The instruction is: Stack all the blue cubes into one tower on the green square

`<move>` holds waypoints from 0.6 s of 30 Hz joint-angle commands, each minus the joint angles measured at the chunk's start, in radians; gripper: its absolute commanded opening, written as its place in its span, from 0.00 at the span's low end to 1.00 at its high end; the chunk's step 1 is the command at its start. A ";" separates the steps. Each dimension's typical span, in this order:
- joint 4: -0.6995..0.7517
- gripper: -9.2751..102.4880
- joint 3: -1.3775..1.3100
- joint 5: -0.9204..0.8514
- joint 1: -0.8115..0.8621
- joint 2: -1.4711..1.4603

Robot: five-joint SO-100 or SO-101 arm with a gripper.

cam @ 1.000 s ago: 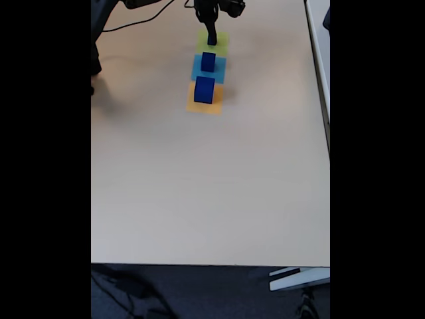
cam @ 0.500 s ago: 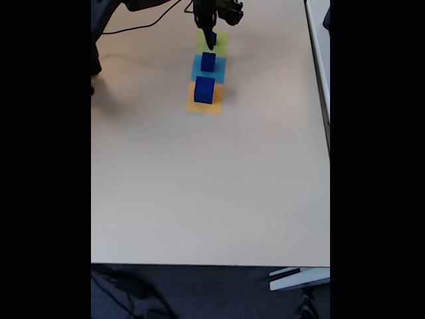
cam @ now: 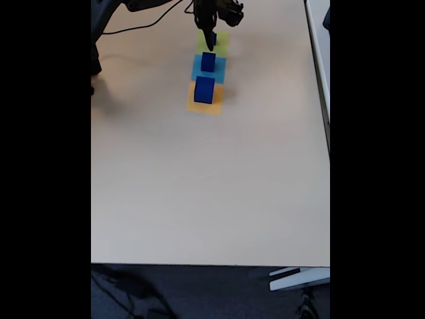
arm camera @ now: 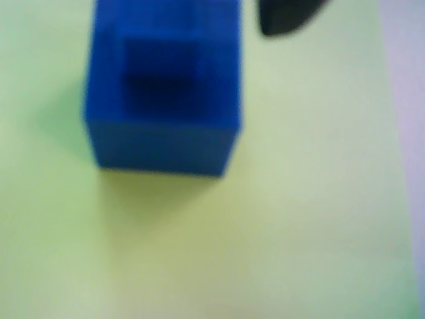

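Pale tabletop [cam: 199,186], mostly bare on the near side; dark floor and cables past its near edge.

Nearest thing on it: the largest blue cube [cam: 204,90] on an orange square [cam: 214,106]. Just behind, a mid-sized blue cube [cam: 208,62] on a light-blue square [cam: 198,70]. Farthest back, the green square [cam: 222,43], with the gripper [cam: 210,41] right over it.

Wrist view, blurred: a small blue cube [arm camera: 163,86] resting on the green square [arm camera: 285,219], one dark fingertip [arm camera: 285,16] to its upper right, apart from it. Jaw state — open; the other finger is out of frame.

Risks, as I judge them:
- Smallest cube on green first means the tower base would be the narrowest piece — larger cubes set on it would likely topple.
- The fingertip sits near the cube; a sideways drift while rising could nudge it off the patch.
- The three patches touch in a row, so reaching for the middle cube could brush its neighbours.
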 commanded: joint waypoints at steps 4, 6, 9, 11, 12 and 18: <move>-0.003 0.42 -0.052 -0.043 0.026 0.014; 0.002 0.42 -0.051 -0.049 0.029 0.020; 0.005 0.42 -0.051 -0.052 0.031 0.025; 0.005 0.42 -0.054 -0.051 0.031 0.025; 0.005 0.42 -0.057 -0.049 0.031 0.025; 0.003 0.40 -0.064 -0.046 0.029 0.020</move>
